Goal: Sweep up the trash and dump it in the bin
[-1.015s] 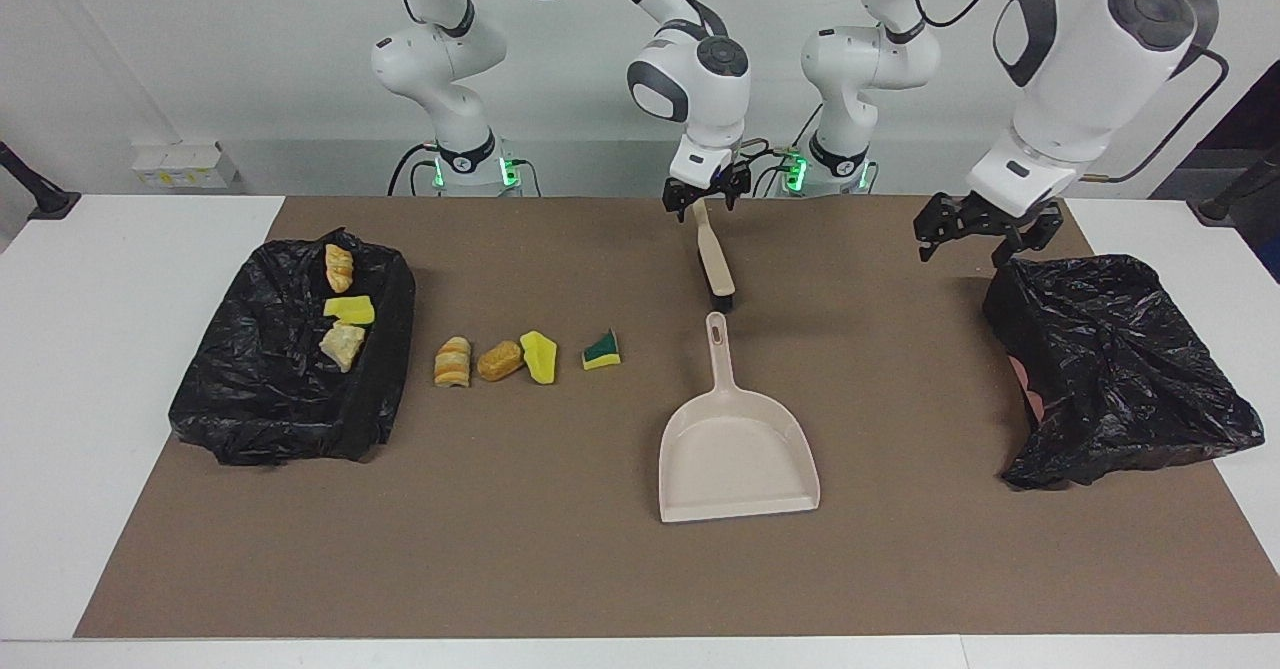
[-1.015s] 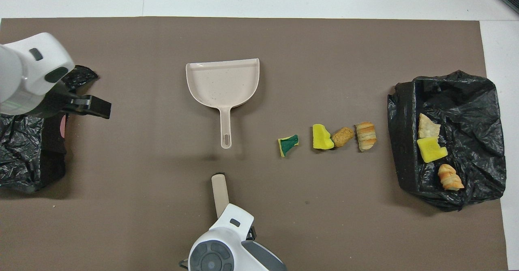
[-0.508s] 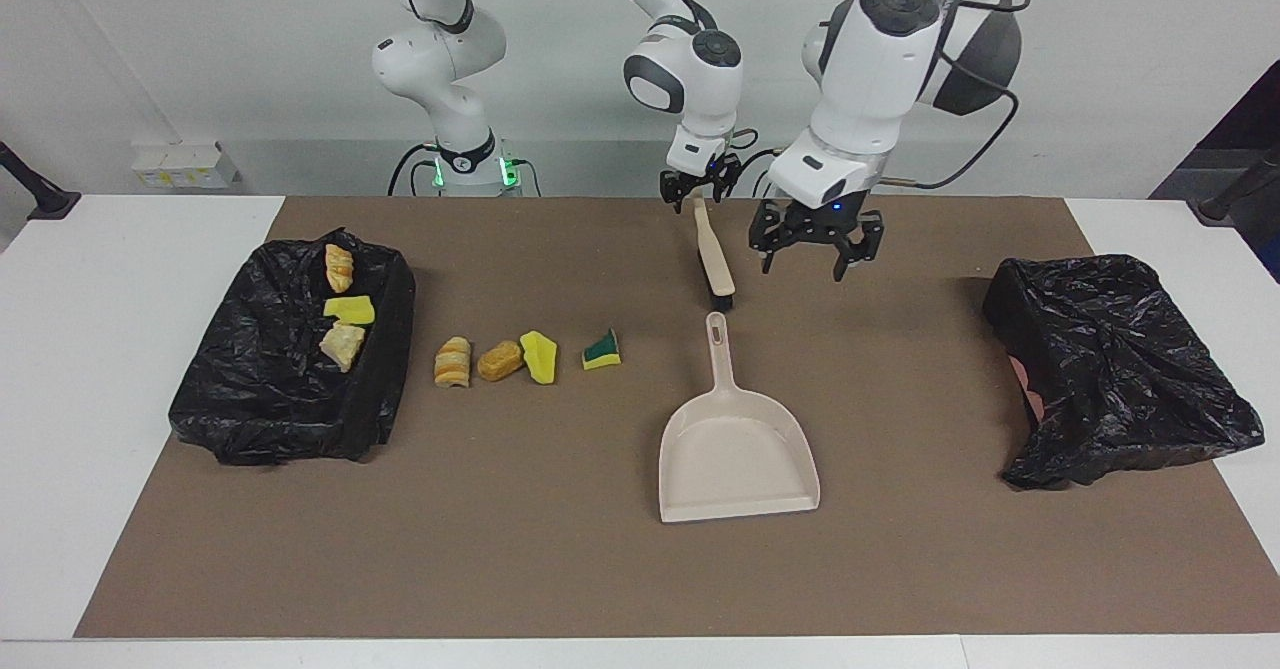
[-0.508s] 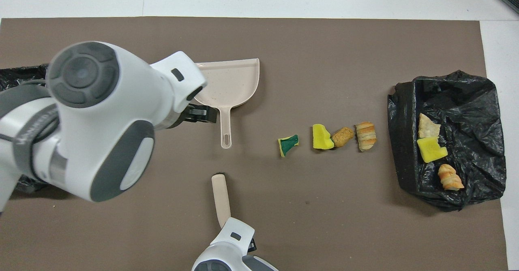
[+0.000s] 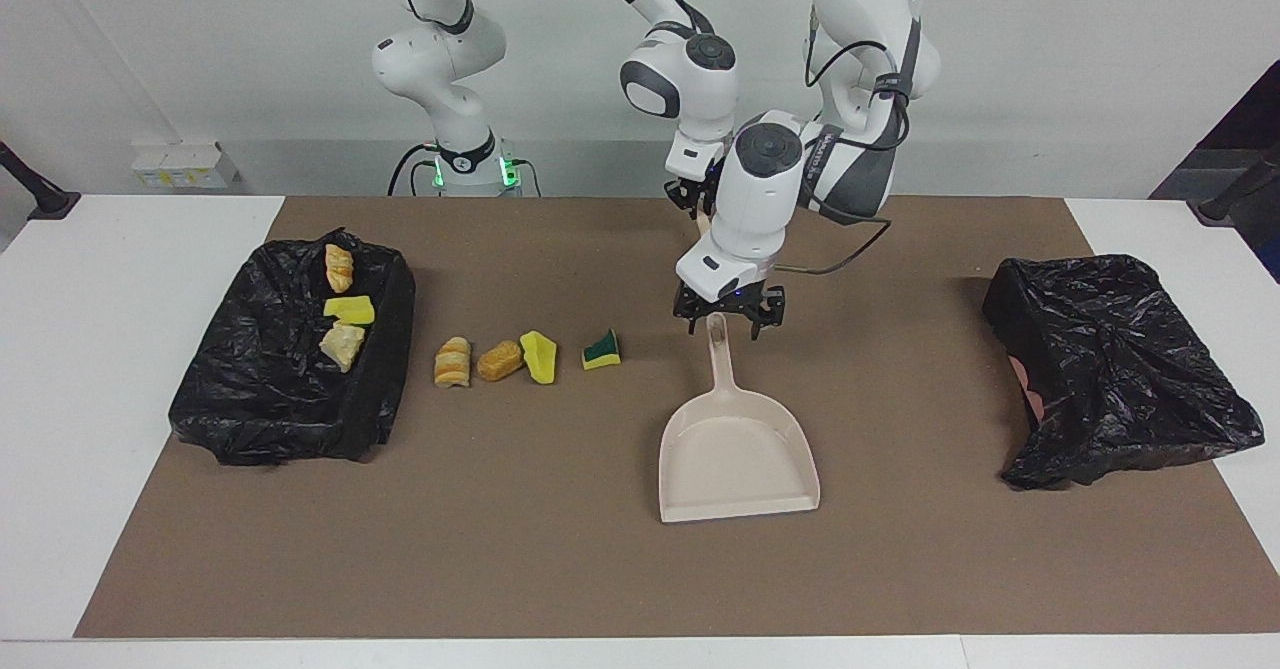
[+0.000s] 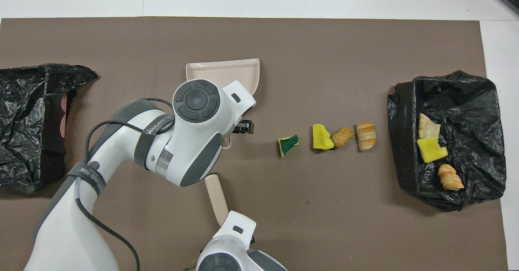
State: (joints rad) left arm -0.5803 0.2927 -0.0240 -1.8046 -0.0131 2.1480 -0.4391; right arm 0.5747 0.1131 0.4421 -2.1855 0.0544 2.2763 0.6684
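The beige dustpan [image 5: 735, 449] lies on the brown mat, its handle toward the robots. My left gripper [image 5: 728, 317] is open and well above the handle's end. My right gripper [image 5: 697, 199] is shut on the beige brush [image 6: 215, 198], which the left arm hides in the facing view. Four scraps lie in a row on the mat: a green-and-yellow wedge [image 5: 601, 350], a yellow chunk [image 5: 540, 357], a tan lump [image 5: 499, 360] and a striped bread lump [image 5: 452, 362]. Three more scraps [image 5: 349, 309] lie on a black bag.
The black bag with the three scraps [image 5: 280, 389] sits at the right arm's end of the table. A black-bagged bin [image 5: 1110, 369] sits at the left arm's end. In the overhead view the left arm covers the dustpan's [image 6: 227, 66] handle.
My left arm swung from over the bin at its end of the table to the middle and came down over the dustpan's handle. My right gripper with the brush barely shifted.
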